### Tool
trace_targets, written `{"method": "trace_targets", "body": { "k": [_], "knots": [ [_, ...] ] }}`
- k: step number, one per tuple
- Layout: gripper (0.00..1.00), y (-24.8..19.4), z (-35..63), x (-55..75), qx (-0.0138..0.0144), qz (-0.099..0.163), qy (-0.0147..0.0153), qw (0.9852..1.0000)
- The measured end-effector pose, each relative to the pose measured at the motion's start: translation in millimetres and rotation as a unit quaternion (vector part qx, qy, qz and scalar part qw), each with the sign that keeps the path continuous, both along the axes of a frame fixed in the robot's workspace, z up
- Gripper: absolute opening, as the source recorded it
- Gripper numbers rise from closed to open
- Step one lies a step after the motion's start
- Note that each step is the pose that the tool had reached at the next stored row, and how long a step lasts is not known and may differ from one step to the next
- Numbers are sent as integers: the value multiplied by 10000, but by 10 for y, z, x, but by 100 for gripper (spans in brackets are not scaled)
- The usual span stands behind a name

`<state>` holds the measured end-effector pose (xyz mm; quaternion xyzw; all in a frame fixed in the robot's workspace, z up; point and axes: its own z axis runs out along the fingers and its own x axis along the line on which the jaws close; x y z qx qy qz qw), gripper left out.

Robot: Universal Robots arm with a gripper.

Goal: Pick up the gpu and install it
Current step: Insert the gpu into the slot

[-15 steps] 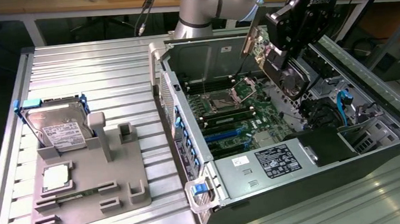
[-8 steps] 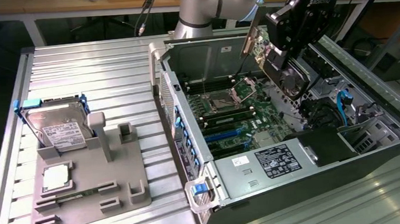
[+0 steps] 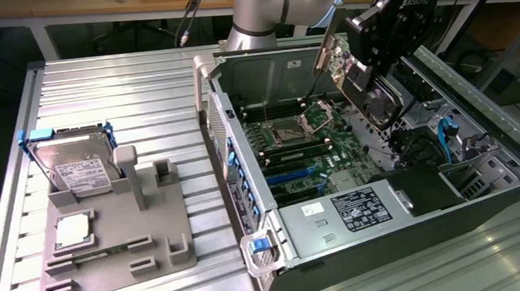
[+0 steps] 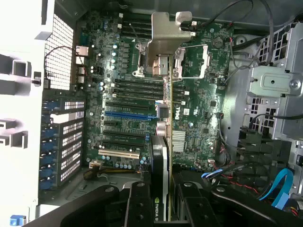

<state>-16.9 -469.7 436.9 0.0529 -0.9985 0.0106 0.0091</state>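
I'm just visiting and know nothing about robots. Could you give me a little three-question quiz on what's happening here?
1. True or false: the hand grips the gpu over the open computer case.
2. What stands upright in the gray holder at the exterior view's left? A) hard drive B) fan C) keyboard
3. Short answer: is the gpu seated in a slot on the motherboard?

Key: 1 true; 2 A; 3 no, the hand holds it above the motherboard.

Bright even light, soft shadows, case wall [image 4: 21, 109] washed out white by glare
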Motion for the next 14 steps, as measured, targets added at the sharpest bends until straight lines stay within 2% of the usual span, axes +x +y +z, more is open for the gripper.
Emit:
{"method": "trace_targets", "body": {
  "k": [3,4,7,8,10,11,12,13,14],
  "knots": [
    [27,0,-2,0,0,397,0,9992],
    [27,0,-2,0,0,639,0,9980],
    [27,0,-3,0,0,1092,0,9940],
    [27,0,-3,0,0,1230,0,9924],
    [27,0,-3,0,0,1549,0,9879],
    [27,0,-3,0,0,1743,0,9847],
    [27,0,-4,0,0,1831,0,9831],
    [27,0,-3,0,0,2012,0,9795],
    [27,0,-4,0,0,2101,0,9777]
  ]
}}
